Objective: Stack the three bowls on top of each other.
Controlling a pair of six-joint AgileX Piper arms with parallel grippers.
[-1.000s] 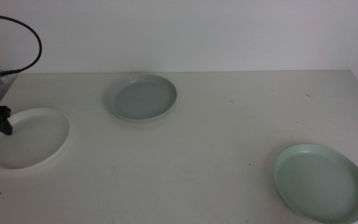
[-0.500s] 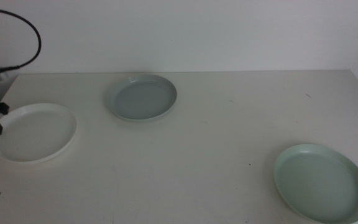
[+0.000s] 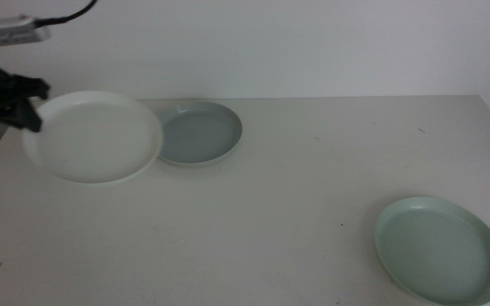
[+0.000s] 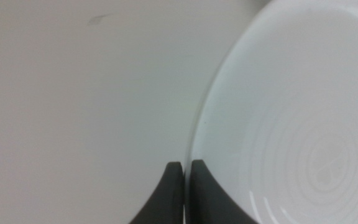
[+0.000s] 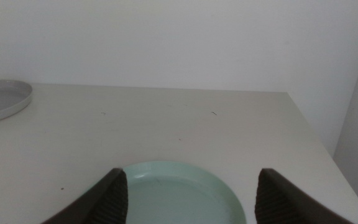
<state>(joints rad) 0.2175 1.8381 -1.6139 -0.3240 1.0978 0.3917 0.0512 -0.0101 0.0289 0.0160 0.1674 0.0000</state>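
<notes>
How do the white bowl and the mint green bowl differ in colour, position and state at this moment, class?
The white bowl is lifted and tilted, its rim clamped by the left gripper; the mint green bowl lies flat on the table, untouched. The white one overlaps the grey-blue bowl at far left; the mint one sits near right, by the open right gripper. Both are shallow, round and low-rimmed.

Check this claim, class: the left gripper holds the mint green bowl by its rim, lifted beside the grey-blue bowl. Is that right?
Not quite. The left gripper holds the white bowl, as the middle view shows. The mint green bowl sits on the table near the right gripper. The grey-blue bowl part stands.
</notes>
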